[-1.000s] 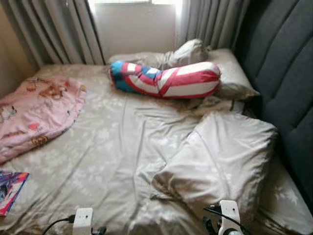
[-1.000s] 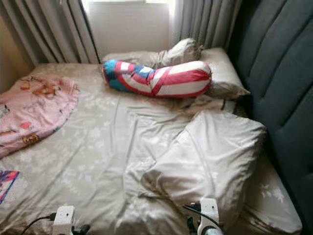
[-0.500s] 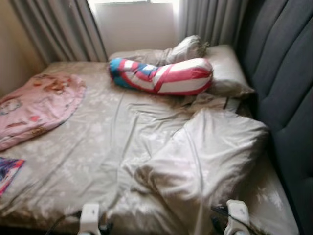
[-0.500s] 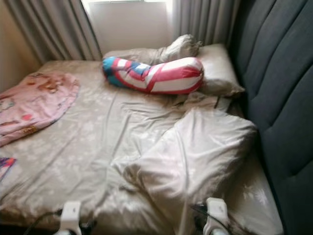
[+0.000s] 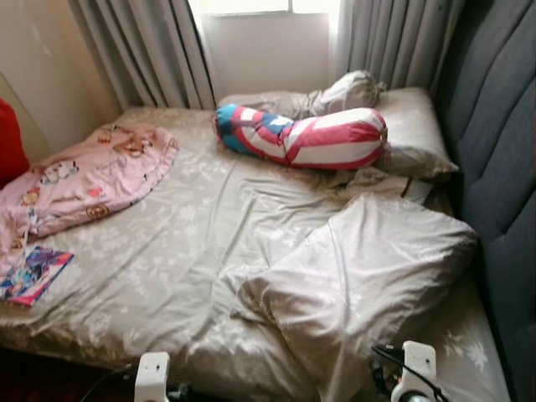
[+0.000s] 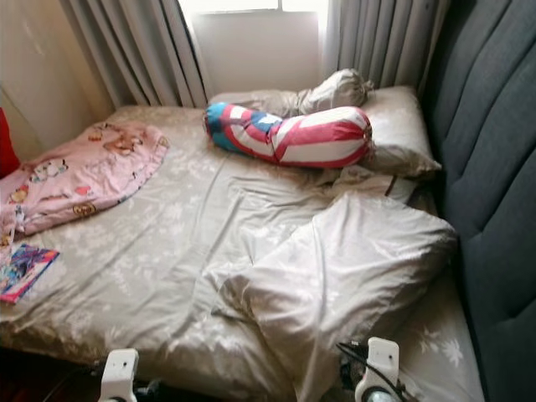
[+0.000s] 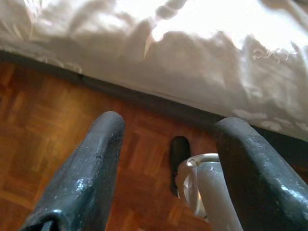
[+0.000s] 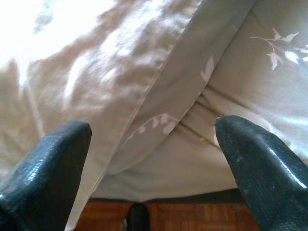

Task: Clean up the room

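Both sets of jaws stand spread and empty, low at the near long edge of the bed [image 5: 159,276]. The right gripper [image 8: 154,159] looks straight at the hanging hem of the large beige pillow [image 5: 368,268], which lies rumpled on the bed just beyond that gripper and beside the dark padded headboard [image 5: 502,167]. The left gripper [image 7: 166,163] points over the bed's edge, with wooden parquet floor [image 7: 43,130] below it.

The step in hand looks like an approach to the bed, most likely to straighten that pillow. To do it well, I would judge that the right jaws should take a fold of the pillow's near corner rather than the sheet under it, since the two share one floral cloth and are easy to confuse. The pillow will sag, so a lift from one corner may drag the sheet along.

Across the bed from the pillow lies a striped red, white and blue bolster [image 5: 301,138], resting against a second pillow [image 5: 410,134] under the grey curtains [image 5: 151,50]. Down the bed from the pillow, a pink printed blanket [image 5: 84,176] is bunched at the foot end, and a colourful book [image 5: 33,275] lies near the bed's edge below it. Nothing blocks the reach to the pillow; the headboard crowds its right side.
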{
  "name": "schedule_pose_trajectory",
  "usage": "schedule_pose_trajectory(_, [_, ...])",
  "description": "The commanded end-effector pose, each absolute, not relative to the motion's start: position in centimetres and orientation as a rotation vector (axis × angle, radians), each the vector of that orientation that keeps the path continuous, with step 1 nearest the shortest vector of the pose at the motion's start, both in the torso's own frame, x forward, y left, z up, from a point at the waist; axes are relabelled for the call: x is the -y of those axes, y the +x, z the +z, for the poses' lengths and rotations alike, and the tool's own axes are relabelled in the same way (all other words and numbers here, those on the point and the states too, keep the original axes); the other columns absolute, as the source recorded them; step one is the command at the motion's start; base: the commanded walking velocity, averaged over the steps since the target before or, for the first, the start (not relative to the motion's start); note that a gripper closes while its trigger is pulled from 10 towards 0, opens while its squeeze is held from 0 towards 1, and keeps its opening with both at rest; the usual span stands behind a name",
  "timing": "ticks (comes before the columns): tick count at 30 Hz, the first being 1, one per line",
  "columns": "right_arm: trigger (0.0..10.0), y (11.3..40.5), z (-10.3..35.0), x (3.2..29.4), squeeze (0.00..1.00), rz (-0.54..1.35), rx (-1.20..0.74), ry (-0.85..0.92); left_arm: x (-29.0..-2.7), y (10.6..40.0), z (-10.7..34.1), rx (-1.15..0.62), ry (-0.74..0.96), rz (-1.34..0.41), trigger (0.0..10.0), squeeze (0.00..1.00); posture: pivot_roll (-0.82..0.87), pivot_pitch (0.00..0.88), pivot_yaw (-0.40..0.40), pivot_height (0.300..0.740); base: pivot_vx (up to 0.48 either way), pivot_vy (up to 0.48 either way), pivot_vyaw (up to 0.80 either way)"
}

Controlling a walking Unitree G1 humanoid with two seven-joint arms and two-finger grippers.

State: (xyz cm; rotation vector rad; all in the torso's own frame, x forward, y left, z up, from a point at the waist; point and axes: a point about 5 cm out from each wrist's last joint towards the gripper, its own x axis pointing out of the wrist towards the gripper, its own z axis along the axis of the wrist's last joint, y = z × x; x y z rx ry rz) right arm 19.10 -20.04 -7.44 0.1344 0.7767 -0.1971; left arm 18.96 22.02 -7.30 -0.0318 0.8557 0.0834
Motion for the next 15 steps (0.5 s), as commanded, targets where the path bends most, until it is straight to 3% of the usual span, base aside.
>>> schedule_pose_trajectory(1, [10.0,19.11,-7.51,19.74,0.00,-0.190,-0.783,0.143,-22.40,18.90,-7.27,-0.859,-0.035,0.098,10.0,0.00,0.03,0.000,0.014,0.740,0.000,0.480,0.00])
schedule_pose_trajectory(8, [10.0,19.03,-7.52,19.79,0.00,-0.203,-0.778,0.146,-22.42,18.88,-7.26,-0.855,-0.029,0.094,10.0,0.00,0.03,0.000,0.012,0.740,0.000,0.430,0.00])
schedule_pose_trajectory(15, [10.0,19.23,-7.27,19.74,0.00,-0.204,-0.733,0.157,-22.51,19.14,-6.96,-0.807,-0.022,0.090,10.0,0.00,0.03,0.000,0.009,0.740,0.000,0.000,0.00])
